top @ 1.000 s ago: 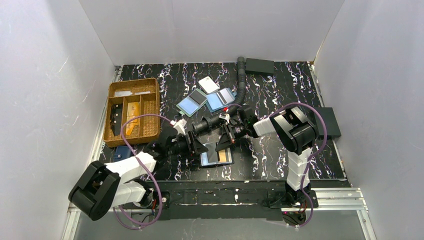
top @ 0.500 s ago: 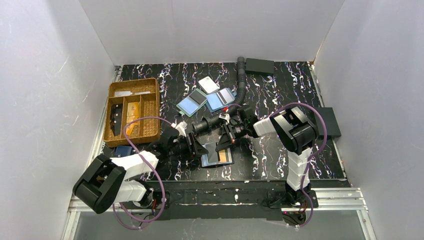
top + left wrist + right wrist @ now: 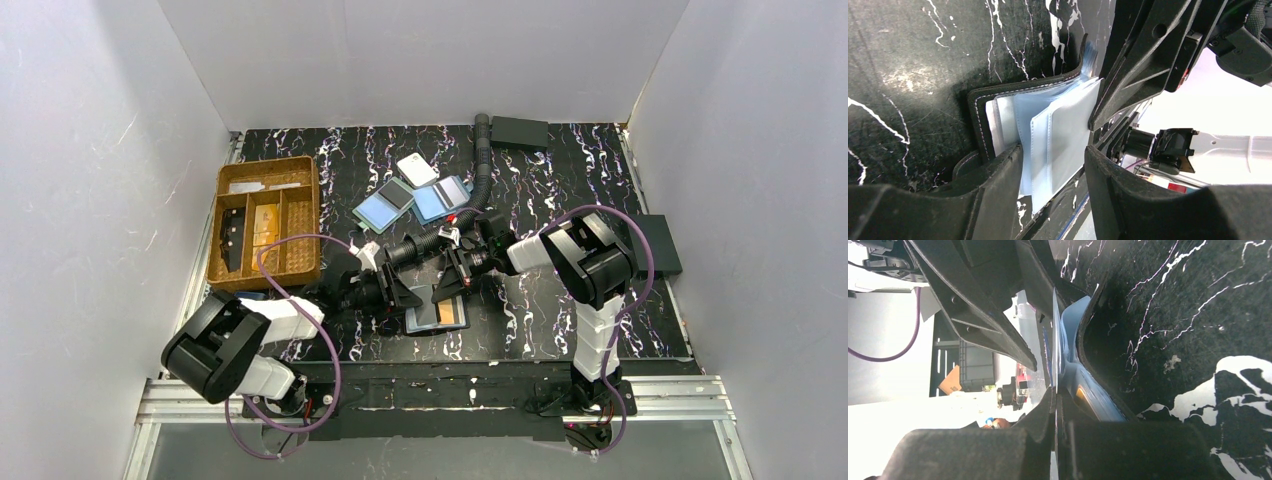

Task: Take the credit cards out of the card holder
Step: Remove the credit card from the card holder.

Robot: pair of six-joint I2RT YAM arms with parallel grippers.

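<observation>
The black card holder [image 3: 424,320] lies open near the table's front edge, and an orange card [image 3: 453,314] shows in its right half. In the left wrist view its stitched black cover [image 3: 977,107] holds pale blue clear sleeves [image 3: 1060,130]; I cannot tell card from sleeve there. My left gripper [image 3: 397,297] [image 3: 1053,152] is open, with its fingers on either side of the sleeves' lower edge. My right gripper [image 3: 448,289] [image 3: 1055,390] is shut on one thin sleeve and holds it upright. An orange corner [image 3: 1081,392] shows beside it.
A wicker tray [image 3: 268,232] with compartments stands at the left. Two blue-and-dark flat rectangles [image 3: 385,206] and a white tag [image 3: 416,168] lie behind the grippers. A black ribbed hose [image 3: 484,165] runs to the back. Black boxes sit at the back [image 3: 520,130] and at the right [image 3: 660,245].
My left arm's elbow has swung right and forward, and its gripper has edged closer to the card holder. The right arm still holds the sleeve in the same place.
</observation>
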